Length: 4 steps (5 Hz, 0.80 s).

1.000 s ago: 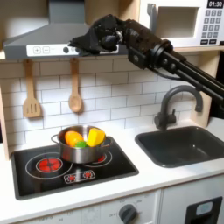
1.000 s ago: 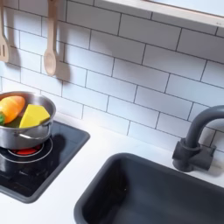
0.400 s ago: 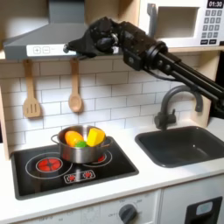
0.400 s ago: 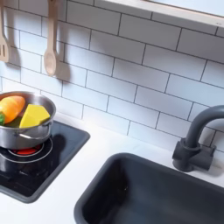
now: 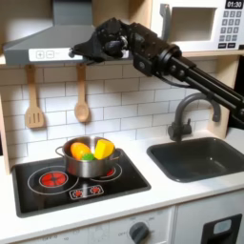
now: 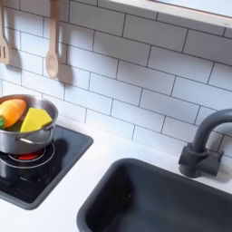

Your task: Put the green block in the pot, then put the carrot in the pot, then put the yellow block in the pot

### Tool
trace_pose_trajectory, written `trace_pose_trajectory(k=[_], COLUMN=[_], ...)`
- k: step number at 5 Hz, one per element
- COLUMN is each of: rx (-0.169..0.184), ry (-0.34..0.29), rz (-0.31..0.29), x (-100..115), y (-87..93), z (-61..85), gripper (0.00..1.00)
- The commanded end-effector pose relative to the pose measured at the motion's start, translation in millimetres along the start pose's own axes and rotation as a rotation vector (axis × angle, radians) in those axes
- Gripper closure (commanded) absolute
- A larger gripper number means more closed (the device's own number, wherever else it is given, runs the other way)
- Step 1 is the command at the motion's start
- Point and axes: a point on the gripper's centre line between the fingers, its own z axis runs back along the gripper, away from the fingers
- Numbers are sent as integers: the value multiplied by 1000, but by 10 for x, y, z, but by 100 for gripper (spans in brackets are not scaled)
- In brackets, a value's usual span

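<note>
1. White tiled wall [image 5: 114,100] behind a toy kitchen.
2. Black hob [image 5: 81,181] on a white counter [image 6: 63,204].
3. Dark sink [image 5: 200,157], curved tap [image 6: 204,145].
4. Wooden utensils [image 5: 81,95] hanging; microwave [image 5: 200,24] above.

The round shiny steel pot [image 5: 84,164] sits on the stove, holding the stubby orange carrot [image 5: 79,150], small green block [image 5: 87,156] and bright yellow block [image 6: 36,120] piled together.
</note>
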Motion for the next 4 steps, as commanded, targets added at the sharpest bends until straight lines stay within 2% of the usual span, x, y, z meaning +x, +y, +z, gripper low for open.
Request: trace_pose_trajectory(k=[1, 2, 3, 4], rx=[-3, -12, -18, -26], ry=[-11, -10, 25, 53], rz=[4, -15, -2, -6], x=[11, 22, -161, -315], y=[-43, -118, -186, -253], z=[53, 149, 183, 393], gripper=[100, 100, 100, 100])
